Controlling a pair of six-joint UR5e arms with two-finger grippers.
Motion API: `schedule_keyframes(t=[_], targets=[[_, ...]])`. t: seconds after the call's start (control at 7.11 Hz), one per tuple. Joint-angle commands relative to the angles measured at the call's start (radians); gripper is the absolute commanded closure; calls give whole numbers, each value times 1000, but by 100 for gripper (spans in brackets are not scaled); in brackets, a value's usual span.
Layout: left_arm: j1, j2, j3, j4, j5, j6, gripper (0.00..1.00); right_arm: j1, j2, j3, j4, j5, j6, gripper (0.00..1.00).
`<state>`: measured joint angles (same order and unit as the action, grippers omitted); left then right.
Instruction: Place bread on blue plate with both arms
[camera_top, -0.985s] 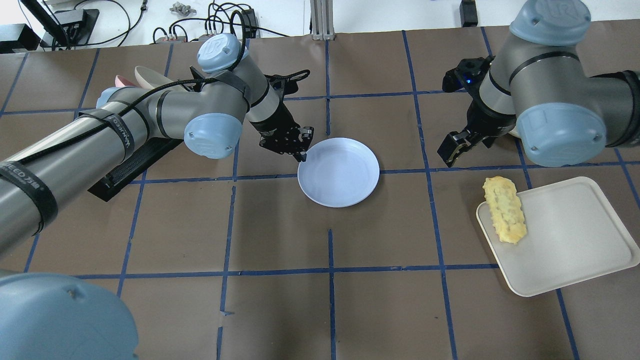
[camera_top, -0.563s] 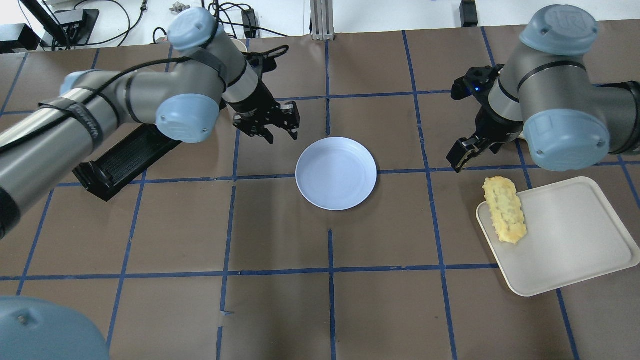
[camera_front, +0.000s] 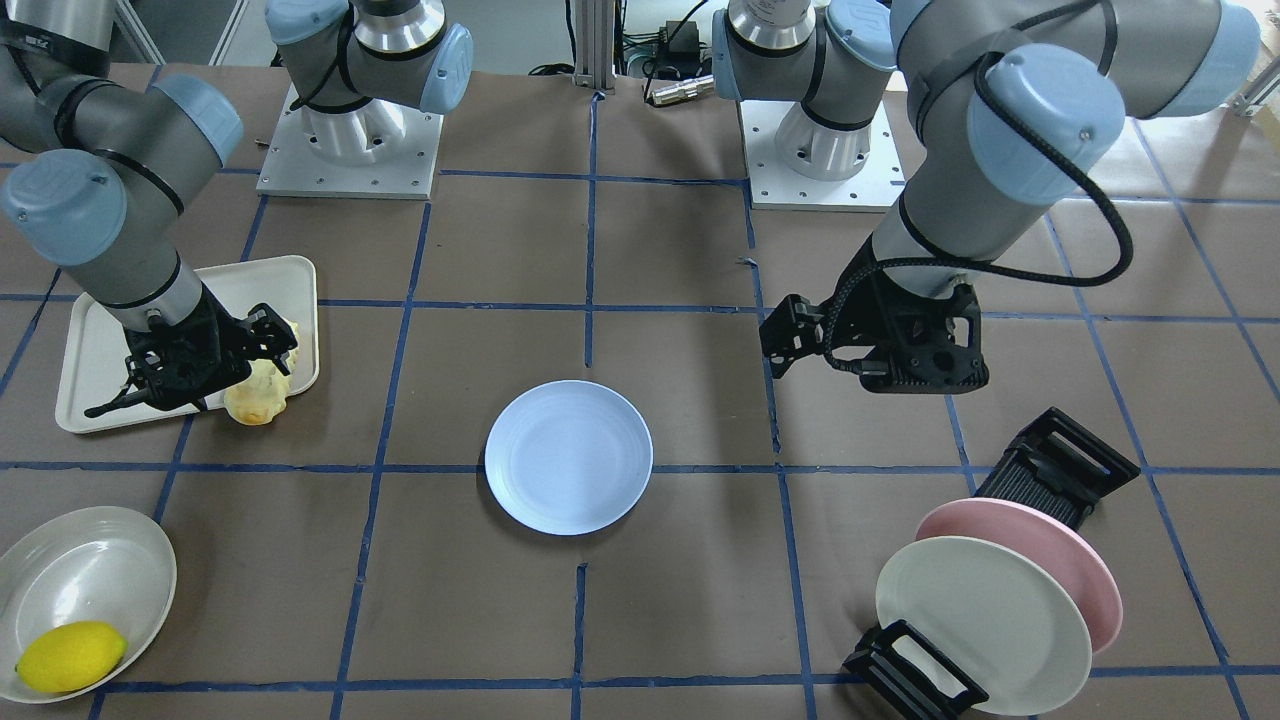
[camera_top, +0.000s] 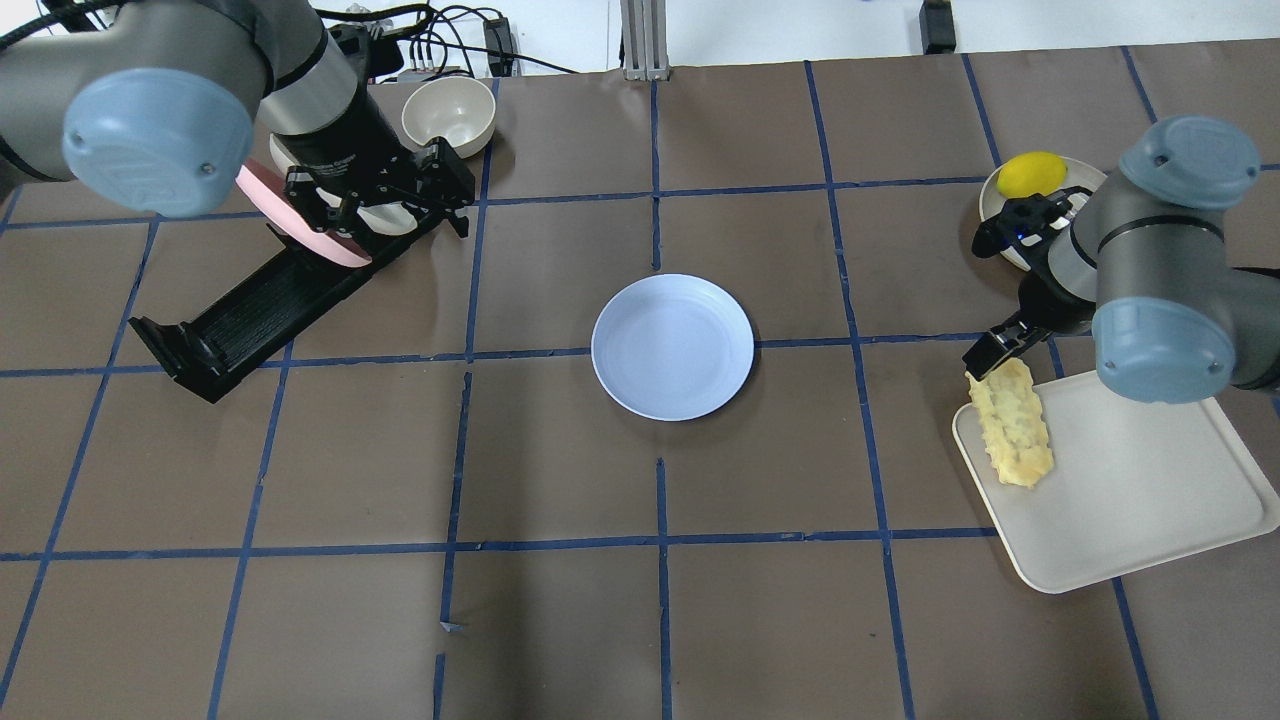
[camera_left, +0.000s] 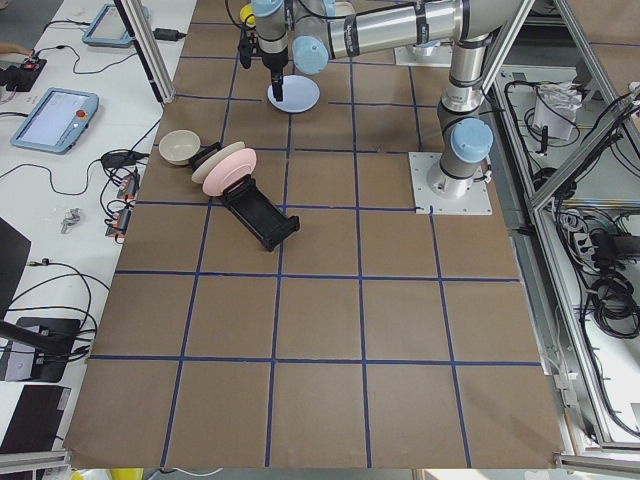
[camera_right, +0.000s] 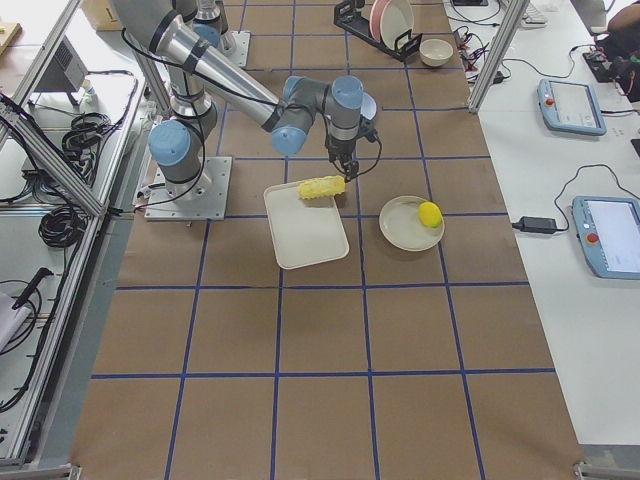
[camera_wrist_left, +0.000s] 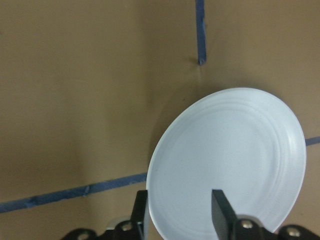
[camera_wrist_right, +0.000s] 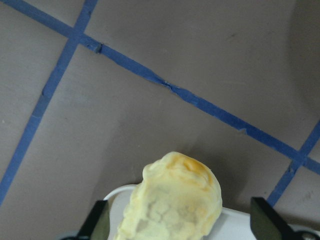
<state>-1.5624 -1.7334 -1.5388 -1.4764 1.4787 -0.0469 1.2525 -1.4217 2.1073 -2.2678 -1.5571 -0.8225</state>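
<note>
The blue plate (camera_top: 672, 347) lies flat at the table's middle, also in the front view (camera_front: 568, 457) and the left wrist view (camera_wrist_left: 230, 160). The bread (camera_top: 1010, 423) lies on the left edge of a cream tray (camera_top: 1130, 480), one end over the rim. My right gripper (camera_top: 990, 355) is open just over that far end; the right wrist view shows the bread's tip (camera_wrist_right: 172, 200) between the spread fingers. My left gripper (camera_top: 385, 205) is open and empty, high above the table short of the dish rack, well left of the plate.
A black dish rack (camera_top: 250, 310) holds a pink plate (camera_front: 1050, 550) and a cream-white plate (camera_front: 980, 625). A small cream bowl (camera_top: 448, 115) stands at the back left. A lemon (camera_top: 1030, 173) lies in a shallow bowl (camera_front: 90, 570) behind the tray.
My left gripper has drawn back from the blue plate's rim, up and left toward the rack. My right gripper has moved down and right to the bread's far end.
</note>
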Motion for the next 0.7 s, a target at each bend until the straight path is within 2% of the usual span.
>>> schedule_keyframes(t=[0.0,0.14,0.42,0.56], targets=[[-7,78,55,-148,82,18,0,-22,10,112,-174,8,-12,0],[-4,109,46,-169,112,19,0,-22,10,143,-227,8,-12,6],[2,78,43,-144,118,68,0,-24,4,167,-234,3,18,70],[4,66,58,-142,108,65,0,-24,4,168,-227,5,25,91]])
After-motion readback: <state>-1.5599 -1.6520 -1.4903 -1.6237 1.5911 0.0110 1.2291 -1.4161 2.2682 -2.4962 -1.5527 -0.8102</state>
